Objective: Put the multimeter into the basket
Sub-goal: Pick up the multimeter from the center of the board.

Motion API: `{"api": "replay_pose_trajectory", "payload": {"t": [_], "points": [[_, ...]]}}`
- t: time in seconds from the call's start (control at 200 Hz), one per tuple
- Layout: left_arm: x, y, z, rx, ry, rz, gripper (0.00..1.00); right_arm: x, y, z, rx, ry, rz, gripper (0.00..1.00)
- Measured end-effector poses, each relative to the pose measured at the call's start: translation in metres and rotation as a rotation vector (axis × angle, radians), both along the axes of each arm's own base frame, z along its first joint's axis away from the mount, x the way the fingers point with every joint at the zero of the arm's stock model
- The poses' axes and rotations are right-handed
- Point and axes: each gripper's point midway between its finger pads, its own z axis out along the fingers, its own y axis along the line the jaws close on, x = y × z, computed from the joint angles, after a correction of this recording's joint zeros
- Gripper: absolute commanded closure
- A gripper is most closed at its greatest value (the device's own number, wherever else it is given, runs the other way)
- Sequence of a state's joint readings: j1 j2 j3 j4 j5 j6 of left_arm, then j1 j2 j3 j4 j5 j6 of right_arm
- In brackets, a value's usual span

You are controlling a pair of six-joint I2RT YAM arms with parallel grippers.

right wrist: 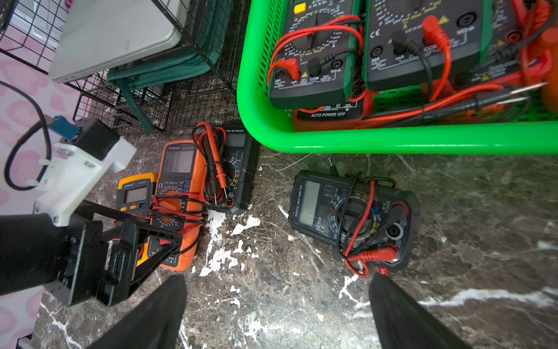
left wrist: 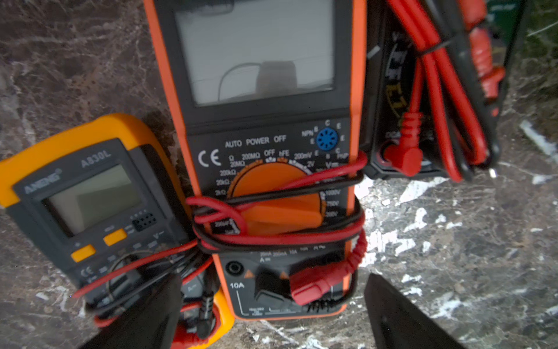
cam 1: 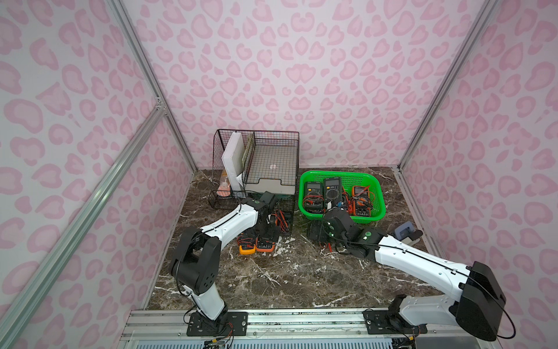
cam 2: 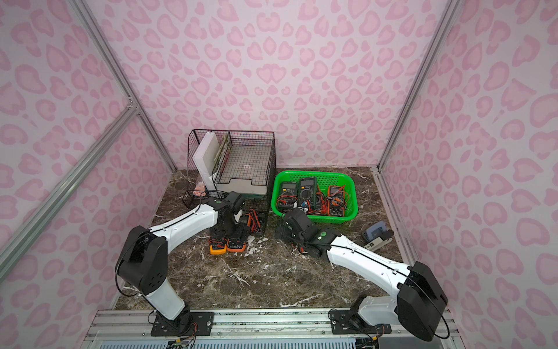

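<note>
My left hand (left wrist: 273,276), spread wide, hovers above the orange multimeter (left wrist: 265,145), whose long axis points display-first toward the wire organizer (cam 1: 280,145).

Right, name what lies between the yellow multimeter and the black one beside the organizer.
The orange multimeter lies between the yellow multimeter and the black one, as the right wrist view shows.

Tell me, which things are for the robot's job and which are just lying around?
For the job: green basket, orange multimeter, yellow multimeter, black multimeter beside the orange one, black multimeter lying alone.

Just lying about: black wire organizer, white box inside it, grey-blue gadget by the wall.
</note>
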State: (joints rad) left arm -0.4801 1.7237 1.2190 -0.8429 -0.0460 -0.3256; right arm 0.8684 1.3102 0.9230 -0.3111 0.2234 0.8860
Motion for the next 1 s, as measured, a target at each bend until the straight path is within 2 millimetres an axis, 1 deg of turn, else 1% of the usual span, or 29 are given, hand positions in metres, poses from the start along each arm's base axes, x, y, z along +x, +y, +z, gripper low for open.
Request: {"api": "replay_pose_trajectory", "payload": {"t": [0.41, 0.62, 0.75, 0.79, 0.855, 0.98, 1.0], "points": [[0.008, -0.003, -0.021, 0.026, 0.029, -0.010, 0.01, 0.001, -0.003, 0.002, -0.004, -0.007, -0.013, 0.01], [0.009, -0.004, -0.034, 0.032, 0.053, 0.006, 0.02, 0.002, -0.005, 0.004, -0.006, -0.016, -0.023, 0.01], [0.009, -0.005, -0.039, 0.029, 0.061, 0.012, 0.03, 0.002, -0.007, 0.005, -0.010, -0.019, -0.027, 0.01], [0.008, -0.005, -0.040, 0.027, 0.063, 0.013, 0.05, 0.002, -0.008, 0.005, -0.011, -0.020, -0.029, 0.01], [0.007, -0.005, -0.041, 0.025, 0.066, 0.016, 0.13, 0.002, -0.009, 0.006, -0.011, -0.022, -0.031, 0.01], [0.006, -0.006, -0.040, 0.011, 0.060, 0.018, 0.31, 0.002, -0.010, 0.007, -0.015, -0.026, -0.036, 0.01], [0.006, -0.006, -0.040, 0.007, 0.059, 0.018, 0.36, 0.002, -0.010, 0.007, -0.014, -0.026, -0.036, 0.01]]}}
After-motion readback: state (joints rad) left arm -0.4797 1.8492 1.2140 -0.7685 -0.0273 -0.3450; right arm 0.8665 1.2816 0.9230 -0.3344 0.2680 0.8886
